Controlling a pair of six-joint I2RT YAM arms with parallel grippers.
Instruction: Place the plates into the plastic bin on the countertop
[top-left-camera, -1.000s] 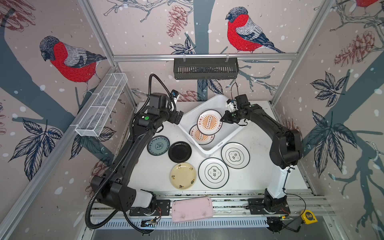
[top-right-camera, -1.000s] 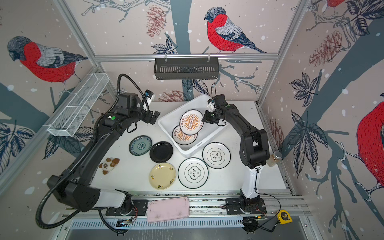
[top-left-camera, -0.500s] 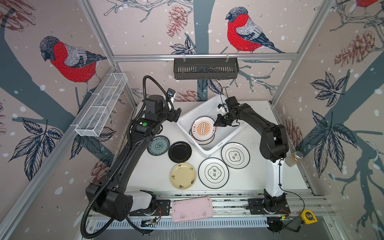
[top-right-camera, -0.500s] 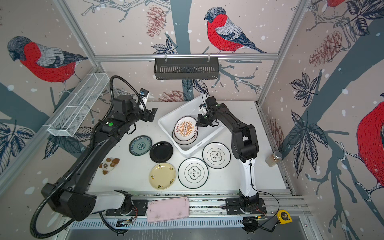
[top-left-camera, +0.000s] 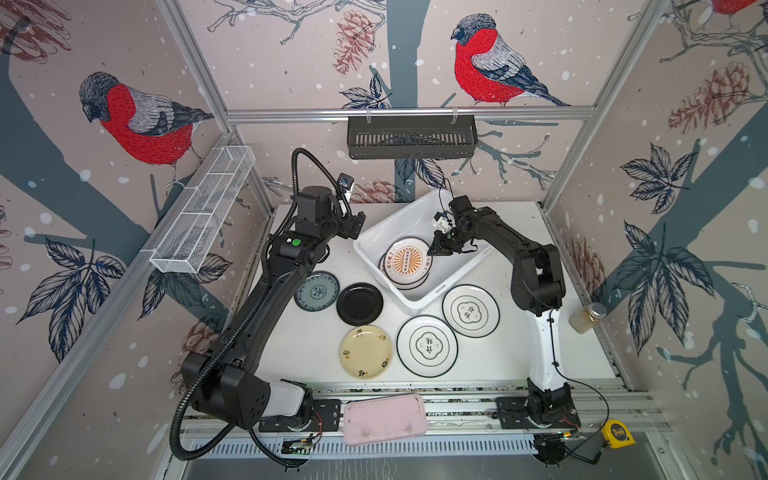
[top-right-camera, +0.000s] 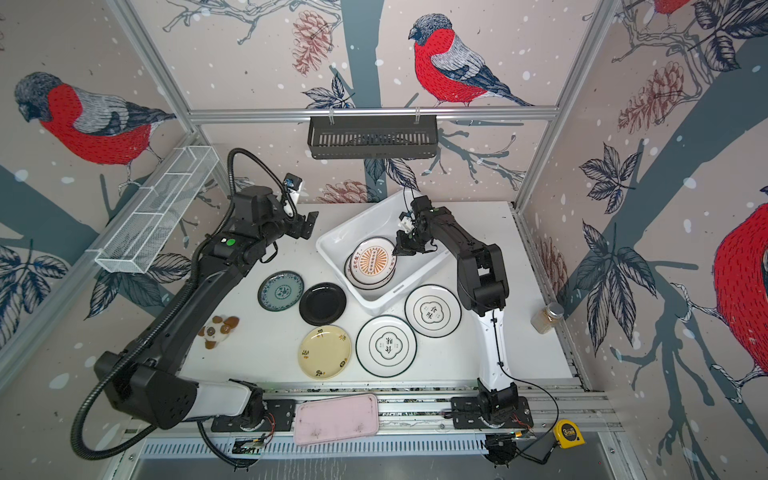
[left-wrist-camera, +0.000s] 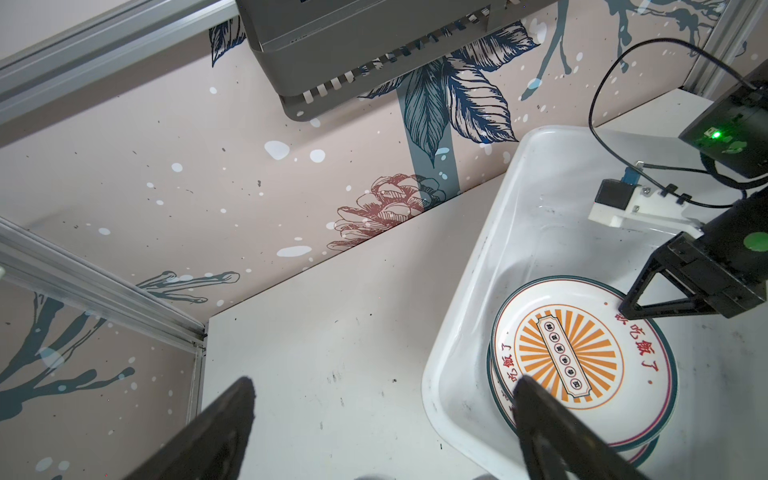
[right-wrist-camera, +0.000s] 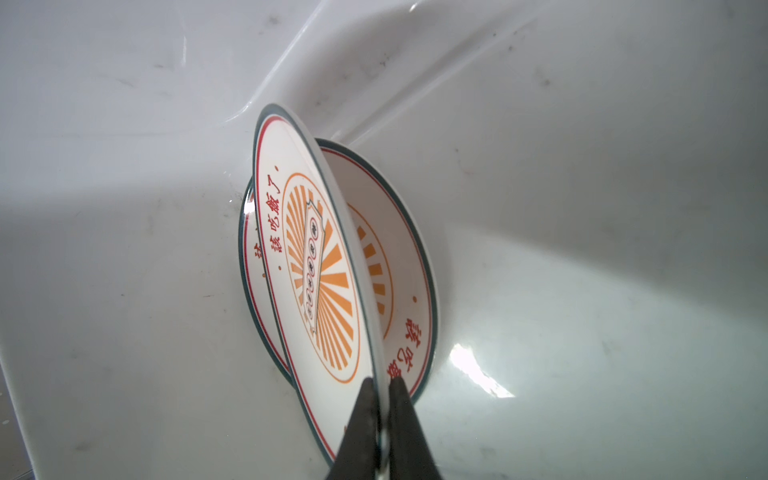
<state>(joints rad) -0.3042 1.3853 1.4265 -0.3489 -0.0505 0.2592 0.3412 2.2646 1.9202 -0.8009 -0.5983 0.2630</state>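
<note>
Here, the right pincer (right-wrist-camera: 382, 384), nearly closed on the rim of the upper sunburst plate (right-wrist-camera: 316, 266), holds it tilted, stretching away from its tips, over the lower sunburst plate (right-wrist-camera: 401, 266) lying flat in the plastic bin (top-left-camera: 384, 228); the left pincer (left-wrist-camera: 384, 382) gapes empty beside the bin.

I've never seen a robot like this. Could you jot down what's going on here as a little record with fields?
bin: holds two plates
upper sunburst plate: tilted over lower sunburst plate
right tool: shut on upper sunburst plate's rim
left tool: open, empty, beside the bin
countertop: teal plate, black plate, pale yellow plate, two black-rimmed plates
plates not yet in bin: five
</note>
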